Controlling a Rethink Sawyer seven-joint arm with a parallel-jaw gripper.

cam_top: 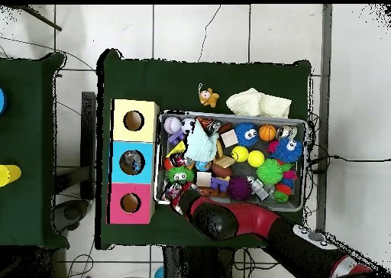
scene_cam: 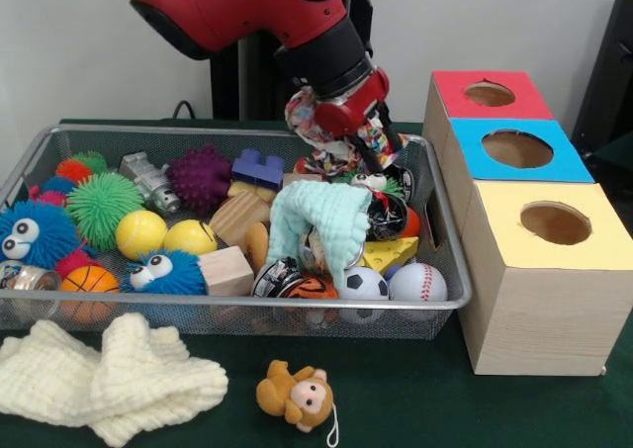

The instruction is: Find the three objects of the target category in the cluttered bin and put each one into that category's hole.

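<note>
The arm reaches down over the wire bin (scene_cam: 450,260), at its far corner nearest the row of three boxes, and the gripper (scene_cam: 348,136) has a bundle of patterned cloth (scene_cam: 331,141) wrapped round its body, lifted a little above the clutter. The claw's dark fingers show clear of the fabric, standing wide open, and the cloth is round the hand, not held between them. The cloth has no clear long axis; it is crumpled round the gripper's body.

As for progress, the red box (scene_cam: 492,95), the blue box (scene_cam: 517,149) and the yellow box (scene_cam: 554,225) each show a round hole, and the overhead view seems to show something dark in the blue one (cam_top: 131,163), though what it is cannot be made out. If cloths are the target, a pale green cloth (scene_cam: 321,221) lies draped over the toys in the bin's middle, and a cream cloth (scene_cam: 104,374) lies outside on the green table (scene_cam: 415,399) by the bin's near edge, beside a small toy monkey (scene_cam: 297,394). So most of the sorting appears left to do
</note>
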